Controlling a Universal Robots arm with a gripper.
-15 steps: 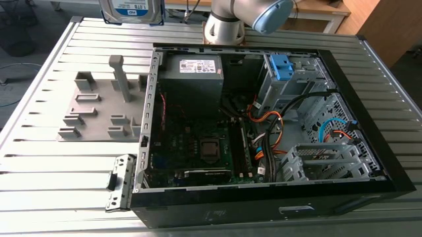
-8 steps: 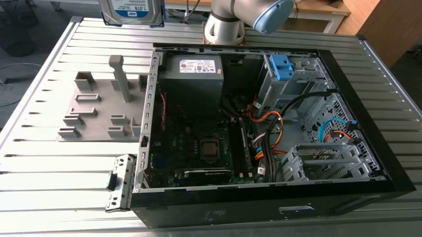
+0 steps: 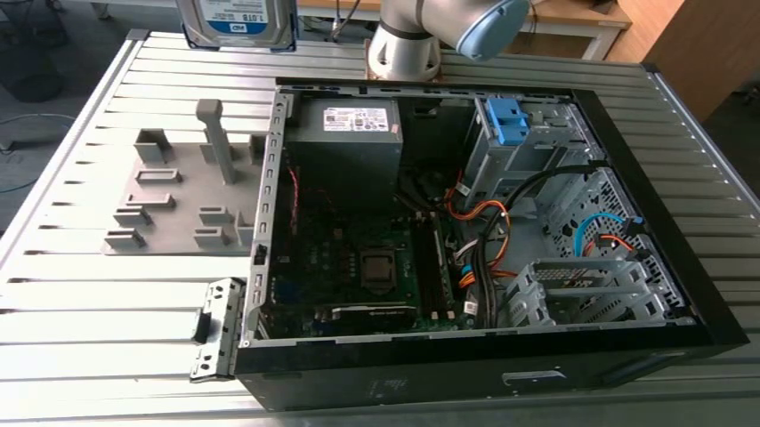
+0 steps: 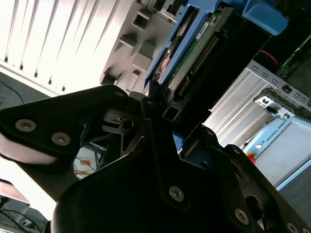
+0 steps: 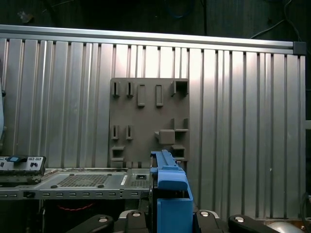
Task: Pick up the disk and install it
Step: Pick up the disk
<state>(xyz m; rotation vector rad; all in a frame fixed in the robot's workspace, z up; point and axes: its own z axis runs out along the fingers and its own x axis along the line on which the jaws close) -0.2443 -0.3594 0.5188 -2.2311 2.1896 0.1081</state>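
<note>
Disk held clear of worktop, upper left of exterior view, standing on edge, label to camera. Fingers clamped narrow on its blue frame; long axis running straight out from them. Open case lower right of disk.

Bright room light; glare on ribbed table in second wrist view; case interior shadowed.
</note>
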